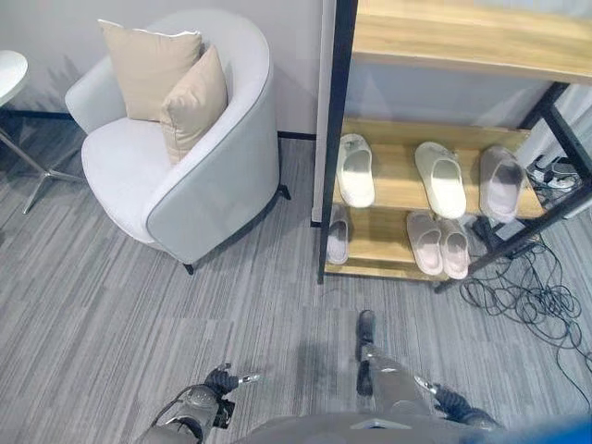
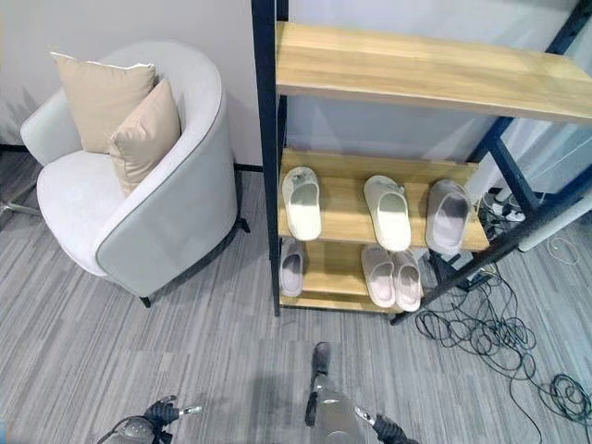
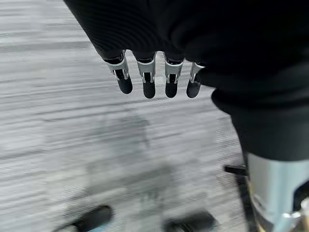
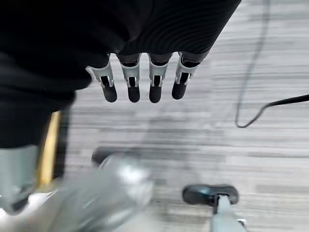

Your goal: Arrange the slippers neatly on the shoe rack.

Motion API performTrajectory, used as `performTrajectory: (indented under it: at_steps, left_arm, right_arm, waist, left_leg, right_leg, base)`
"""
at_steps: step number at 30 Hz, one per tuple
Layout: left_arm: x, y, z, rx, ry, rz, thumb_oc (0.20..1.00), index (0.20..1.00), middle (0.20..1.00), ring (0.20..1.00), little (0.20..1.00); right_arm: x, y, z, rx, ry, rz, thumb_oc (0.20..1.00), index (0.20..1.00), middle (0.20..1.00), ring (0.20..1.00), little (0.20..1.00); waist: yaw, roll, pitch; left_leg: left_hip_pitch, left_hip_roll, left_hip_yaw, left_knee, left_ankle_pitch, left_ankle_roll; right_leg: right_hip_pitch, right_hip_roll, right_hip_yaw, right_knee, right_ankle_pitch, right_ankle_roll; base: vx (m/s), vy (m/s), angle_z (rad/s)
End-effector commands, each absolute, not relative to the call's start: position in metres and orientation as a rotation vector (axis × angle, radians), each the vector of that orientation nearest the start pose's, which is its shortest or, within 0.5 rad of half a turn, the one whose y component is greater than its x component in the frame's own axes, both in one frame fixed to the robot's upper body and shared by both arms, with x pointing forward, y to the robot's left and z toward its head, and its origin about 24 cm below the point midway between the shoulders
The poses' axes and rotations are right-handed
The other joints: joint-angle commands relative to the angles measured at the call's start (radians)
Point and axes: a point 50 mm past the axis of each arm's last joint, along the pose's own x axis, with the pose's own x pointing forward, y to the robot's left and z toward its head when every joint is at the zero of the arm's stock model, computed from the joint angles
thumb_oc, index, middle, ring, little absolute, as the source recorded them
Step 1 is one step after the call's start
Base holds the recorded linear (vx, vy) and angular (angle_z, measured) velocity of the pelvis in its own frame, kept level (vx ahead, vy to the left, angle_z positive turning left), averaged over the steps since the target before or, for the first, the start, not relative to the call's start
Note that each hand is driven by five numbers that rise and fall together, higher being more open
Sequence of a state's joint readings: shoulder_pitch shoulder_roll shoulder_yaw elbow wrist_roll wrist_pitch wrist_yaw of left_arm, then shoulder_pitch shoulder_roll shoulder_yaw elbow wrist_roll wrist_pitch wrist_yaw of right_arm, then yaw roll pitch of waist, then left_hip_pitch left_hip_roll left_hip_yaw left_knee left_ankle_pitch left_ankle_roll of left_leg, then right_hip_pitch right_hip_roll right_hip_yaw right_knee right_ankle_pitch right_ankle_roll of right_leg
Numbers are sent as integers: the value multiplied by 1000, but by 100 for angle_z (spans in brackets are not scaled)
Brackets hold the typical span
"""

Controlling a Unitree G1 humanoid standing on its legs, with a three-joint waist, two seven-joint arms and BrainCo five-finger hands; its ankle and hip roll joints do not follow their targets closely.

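Six slippers already sit on the shoe rack: three on the middle shelf, three on the lowest, toes pointing inward. The left hand and right hand hang low over the floor, well short of the rack, fingers straight and empty. The right hand is nearer. No writing is legible.

Grey striped carpet covers the floor. A pale armchair with two beige cushions stands at ten o'clock against a light wall; cables tangle at three o'clock.
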State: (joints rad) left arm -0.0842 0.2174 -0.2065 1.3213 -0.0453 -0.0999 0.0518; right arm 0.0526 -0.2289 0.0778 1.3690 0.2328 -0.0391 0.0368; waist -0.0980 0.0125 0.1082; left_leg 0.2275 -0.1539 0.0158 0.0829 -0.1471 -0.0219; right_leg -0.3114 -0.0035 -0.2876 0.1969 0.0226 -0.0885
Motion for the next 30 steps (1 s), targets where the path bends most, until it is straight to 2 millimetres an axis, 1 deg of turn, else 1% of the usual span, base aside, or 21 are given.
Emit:
performTrajectory:
  at_steps: [1, 2, 3, 4, 5, 6, 7, 10, 11, 12, 13, 16, 17, 18, 19, 24, 25, 26, 28, 29, 30]
  left_arm:
    - [106, 230, -159, 373, 1143, 18, 1000, 1000, 1000, 1000, 1000]
    - [105, 227, -160, 372, 1147, 8, 1000, 1000, 1000, 1000, 1000]
    - [108, 226, -159, 380, 1138, 3, 1000, 1000, 1000, 1000, 1000]
    - [117, 222, -157, 385, 1112, -15, 1000, 1000, 1000, 1000, 1000]
    - [125, 220, -155, 393, 1082, -21, 1000, 1000, 1000, 1000, 1000]
    - [131, 217, -153, 398, 1061, -30, 1000, 1000, 1000, 1000, 1000]
    - [133, 214, -153, 396, 1054, -36, 1000, 1000, 1000, 1000, 1000]
    - [140, 208, -152, 400, 1032, -54, 1000, 1000, 1000, 1000, 1000]
    - [131, 208, -155, 384, 1058, -37, 1000, 1000, 1000, 1000, 1000]
    - [126, 210, -157, 376, 1079, -25, 1000, 1000, 1000, 1000, 1000]
    - [113, 215, -160, 378, 1128, -16, 1000, 1000, 1000, 1000, 1000]
    - [99, 226, -162, 376, 1180, 19, 1000, 1000, 1000, 1000, 1000]
    - [97, 234, -161, 370, 1188, 58, 1000, 1000, 1000, 1000, 1000]
    - [96, 237, -160, 367, 1191, 70, 1000, 1000, 1000, 1000, 1000]
    - [97, 241, -159, 370, 1186, 88, 1000, 1000, 1000, 1000, 1000]
    - [102, 244, -157, 378, 1163, 99, 1000, 1000, 1000, 1000, 1000]
    - [111, 240, -155, 412, 1125, 52, 1000, 1000, 1000, 1000, 1000]
    - [121, 237, -152, 407, 1091, 53, 1000, 1000, 1000, 1000, 1000]
    - [123, 236, -152, 383, 1084, 69, 1000, 1000, 1000, 1000, 1000]
    - [132, 230, -150, 350, 1050, 86, 1000, 1000, 1000, 1000, 1000]
    - [143, 227, -147, 248, 1012, 150, 1000, 1000, 1000, 1000, 1000]
  right_arm:
    - [71, -253, -161, -37, 1248, -254, 1000, 1000, 1000, 1000, 1000]
    - [72, -257, -160, -44, 1244, -265, 1000, 1000, 1000, 1000, 1000]
    - [76, -261, -158, -52, 1229, -275, 1000, 1000, 1000, 1000, 1000]
    - [83, -262, -156, -101, 1217, -244, 1000, 1000, 1000, 1000, 1000]
    - [92, -263, -154, -138, 1191, -217, 1000, 1000, 1000, 1000, 1000]
    - [100, -262, -152, -166, 1172, -192, 1000, 1000, 1000, 1000, 1000]
    - [104, -262, -151, -183, 1160, -182, 1000, 1000, 1000, 1000, 1000]
    - [121, -259, -146, -200, 1104, -163, 1000, 1000, 1000, 1000, 1000]
    - [133, -250, -144, -219, 1065, -120, 1000, 1000, 1000, 1000, 1000]
    - [138, -246, -143, -230, 1050, -101, 1000, 1000, 1000, 1000, 1000]
    - [133, -237, -147, -245, 1062, -56, 1000, 1000, 1000, 1000, 1000]
    - [138, -227, -148, -260, 1056, -8, 1000, 1000, 1000, 1000, 1000]
    - [143, -224, -147, -258, 1051, 0, 1000, 1000, 1000, 1000, 1000]
    - [142, -224, -147, -254, 1055, -1, 1000, 1000, 1000, 1000, 1000]
    - [141, -223, -148, -253, 1061, 0, 1000, 1000, 1000, 1000, 1000]
    - [132, -225, -151, -233, 1094, -23, 1000, 1000, 1000, 1000, 1000]
    - [128, -224, -153, -245, 1104, -11, 1000, 1000, 1000, 1000, 1000]
    - [134, -224, -151, -260, 1081, -8, 1000, 1000, 1000, 1000, 1000]
    - [140, -228, -147, -272, 1057, -5, 1000, 1000, 1000, 1000, 1000]
    - [153, -232, -141, -277, 1016, -20, 1000, 1000, 1000, 1000, 1000]
    - [159, -235, -138, -218, 986, -69, 1000, 1000, 1000, 1000, 1000]
  waist:
    - [30, -43, -9]
    - [29, -37, -14]
    - [31, -39, -10]
    - [35, -47, -12]
    - [42, -59, -11]
    - [49, -65, -7]
    - [53, -68, -5]
    - [74, -84, 4]
    - [97, -77, 3]
    - [102, -73, 0]
    - [104, -69, -18]
    - [115, -58, -4]
    - [134, -49, 17]
    - [137, -42, 23]
    - [137, -37, 29]
    - [145, -32, 13]
    - [161, -59, 4]
    - [164, -73, 4]
    - [164, -71, 11]
    - [160, -64, 30]
    - [155, -68, 34]
  left_leg:
    - [-139, 203, -35, -14, -20, -11]
    - [-141, 219, -40, -8, -11, -22]
    - [-168, 240, -42, 25, 28, -44]
    - [-185, 273, -34, 57, 53, -62]
    - [-197, 300, -5, 97, 76, -68]
    - [-210, 297, 7, 101, 71, -60]
    - [-213, 282, 11, 86, 54, -52]
    - [-285, 184, -14, 95, 15, -25]
    - [-283, 128, -57, 81, 4, -9]
    - [-261, 116, -87, 43, 10, -1]
    - [-241, 106, -101, -7, 24, 15]
    - [-235, 112, -72, -33, 41, 34]
    - [-245, 129, -43, -32, 49, 36]
    - [-250, 136, -36, -30, 52, 39]
    - [-258, 141, -40, -24, 57, 41]
    - [-302, 149, -62, -4, 70, 38]
    - [-338, 154, -80, 12, 81, 17]
    - [-364, 171, -98, 21, 100, -5]
    - [-373, 202, -115, 10, 136, -27]
    - [-402, 217, -130, 3, 182, -45]
    - [-412, 223, -113, 11, 179, -47]
  right_leg:
    - [199, -149, 110, -143, 15, 222]
    - [204, -132, 104, -142, -5, 211]
    - [207, -123, 92, -137, -17, 200]
    - [216, -104, 69, -135, -38, 175]
    - [241, -89, 46, -139, -60, 158]
    - [257, -90, 35, -149, -63, 158]
    - [266, -92, 30, -157, -62, 161]
    - [283, -103, 29, -169, -57, 169]
    - [278, -88, 50, -157, -61, 167]
    - [279, -85, 55, -151, -55, 167]
    - [281, -89, 61, -156, -49, 174]
    - [232, -116, 39, -80, -36, 198]
    - [198, -166, -52, -13, -22, 222]
    - [198, -187, -82, 12, -25, 228]
    - [203, -200, -72, 33, -33, 231]
    - [249, -216, 95, 85, -28, 236]
    - [320, -172, 145, -11, -103, 222]
    - [339, -143, 126, -73, -139, 211]
    - [348, -110, 111, -108, -147, 193]
    - [351, -99, 84, -125, -145, 174]
    - [334, -102, 66, -123, -136, 166]
  base:
    - [248, -429, -3]
    - [111, -336, -25]
    - [58, -325, -23]
    - [63, -396, -15]
    - [72, -354, -5]
    - [43, -203, 0]
    - [5, -65, 38]
    - [-35, 1, 90]
    - [-65, 113, 19]
    - [-66, 207, -47]
    - [-48, 172, -56]
    - [-157, 120, -50]
    - [-224, -5, -68]
    - [-233, -58, -64]
    - [-137, -78, -37]
    - [-103, -194, 15]
    - [-159, -576, 37]
    - [-171, -625, 39]
    - [-143, -399, 46]
    - [-218, -293, 47]
    - [-183, -182, 31]
